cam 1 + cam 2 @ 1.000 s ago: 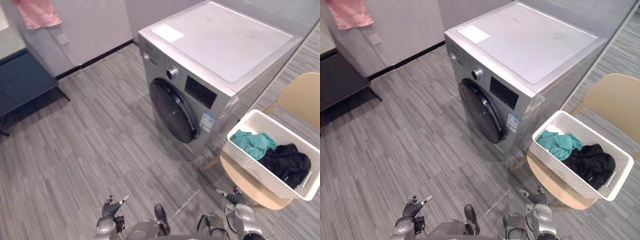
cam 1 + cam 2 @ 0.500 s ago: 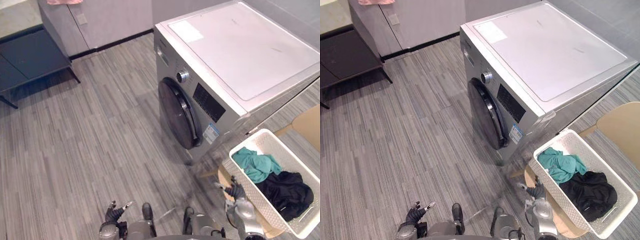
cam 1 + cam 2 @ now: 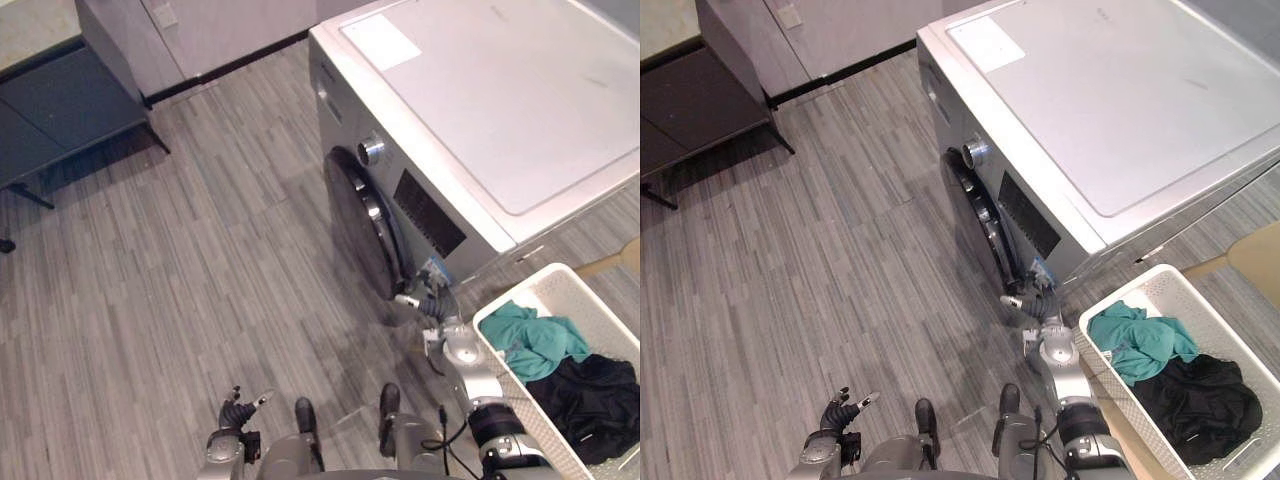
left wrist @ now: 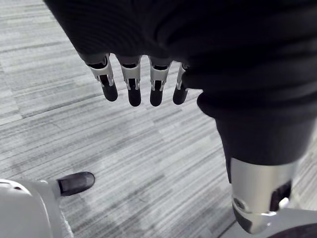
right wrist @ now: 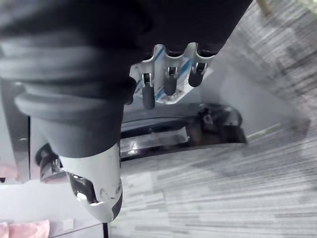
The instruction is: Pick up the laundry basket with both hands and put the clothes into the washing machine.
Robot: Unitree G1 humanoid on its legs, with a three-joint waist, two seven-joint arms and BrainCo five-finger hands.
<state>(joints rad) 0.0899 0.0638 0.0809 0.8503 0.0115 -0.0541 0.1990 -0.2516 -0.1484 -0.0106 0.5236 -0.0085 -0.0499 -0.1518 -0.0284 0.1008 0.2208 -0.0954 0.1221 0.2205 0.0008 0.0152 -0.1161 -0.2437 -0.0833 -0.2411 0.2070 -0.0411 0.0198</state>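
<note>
Right hand [image 3: 430, 303] loose by washer door [image 3: 365, 225], left hand [image 4: 143, 39] loose above floor [image 4: 124, 148]

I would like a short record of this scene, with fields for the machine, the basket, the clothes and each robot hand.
washing machine: silver front loader, dark round door
laundry basket: white, right of the machine, not held
clothes: teal garment and black garment, both in the basket
right robot hand: open, by the door's lower edge; contact unclear
left robot hand: open, low over the floor
</note>
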